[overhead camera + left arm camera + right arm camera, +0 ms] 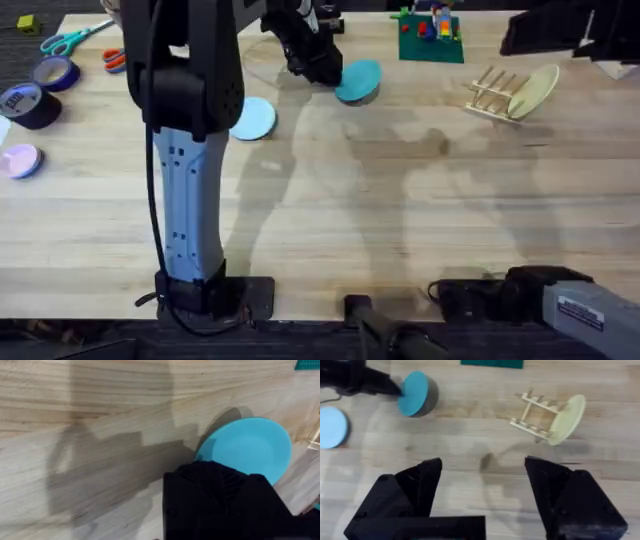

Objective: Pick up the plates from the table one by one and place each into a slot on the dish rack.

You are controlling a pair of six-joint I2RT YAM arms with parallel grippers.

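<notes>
My left gripper (pixel 322 68) is clamped on the edge of the teal plate (pixel 359 80), which it holds tilted up off the table (pixel 400 200) at the far side, well apart from the dish rack (pixel 492 95). The light blue plate (pixel 252 118) lies flat on the wood near my left arm, untouched. My right gripper (pixel 482 477) hangs high above the table near the rack with its fingers wide apart and empty. The rack already has a cream plate (pixel 535 90) leaning in its far end, so the free slots are the ones nearer me, and I judge the chief risk is there: if I bring the teal plate in at a slant it may strike the pegs, push the light rack along the table or knock the cream plate out. My hold is only on the rim, so a quick swing could let the plate twist or slip. My own wrist view hides where the fingers meet the plate, so I cannot tell how deep the bite is, and I cannot count the rack's pegs.
</notes>
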